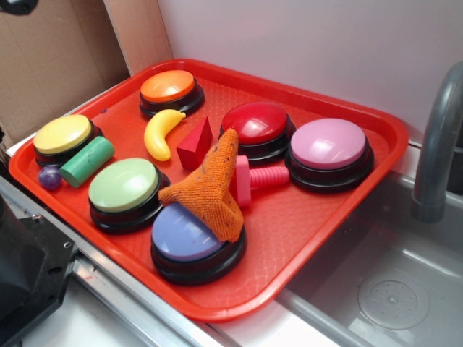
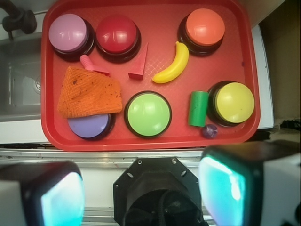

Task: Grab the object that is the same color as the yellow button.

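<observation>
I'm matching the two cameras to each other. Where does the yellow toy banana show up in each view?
Exterior: banana left of centre, below the orange button.
Wrist: banana upper right of centre, lower left of that orange button.
Shared landmark: the red wedge block beside it.

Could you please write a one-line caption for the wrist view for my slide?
Open gripper poised off the red tray, where a yellow banana lies between the orange button and green button.

Lighting bright and even in both views. Glare spots on the red button (image 1: pixel 255 123). Hand pads (image 2: pixel 221 188) blurred at wrist view's lower edge.
</observation>
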Motion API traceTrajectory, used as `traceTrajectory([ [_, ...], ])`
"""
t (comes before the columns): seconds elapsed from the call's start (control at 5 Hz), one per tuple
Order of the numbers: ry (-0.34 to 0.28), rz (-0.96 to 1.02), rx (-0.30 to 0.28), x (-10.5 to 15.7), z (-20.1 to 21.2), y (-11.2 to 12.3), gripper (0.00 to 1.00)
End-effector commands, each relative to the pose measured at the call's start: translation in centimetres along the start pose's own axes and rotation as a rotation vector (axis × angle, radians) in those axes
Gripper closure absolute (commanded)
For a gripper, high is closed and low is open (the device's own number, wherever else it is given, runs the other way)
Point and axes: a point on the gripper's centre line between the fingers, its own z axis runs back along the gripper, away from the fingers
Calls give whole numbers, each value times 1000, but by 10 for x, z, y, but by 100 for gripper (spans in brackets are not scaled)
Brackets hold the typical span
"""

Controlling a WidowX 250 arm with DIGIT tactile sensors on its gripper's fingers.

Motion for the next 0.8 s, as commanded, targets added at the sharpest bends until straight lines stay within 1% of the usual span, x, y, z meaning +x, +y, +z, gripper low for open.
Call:
traceTrajectory([
  [0.0, 0, 0, 0, 0, 0, 0, 0],
  [0.2, -38, 122, -30, 10, -14, 17, 0],
  [0.4, -48, 250, -26, 24, -35, 36, 0],
  [0.6, -63, 433, 6, 39, -63, 55, 0],
])
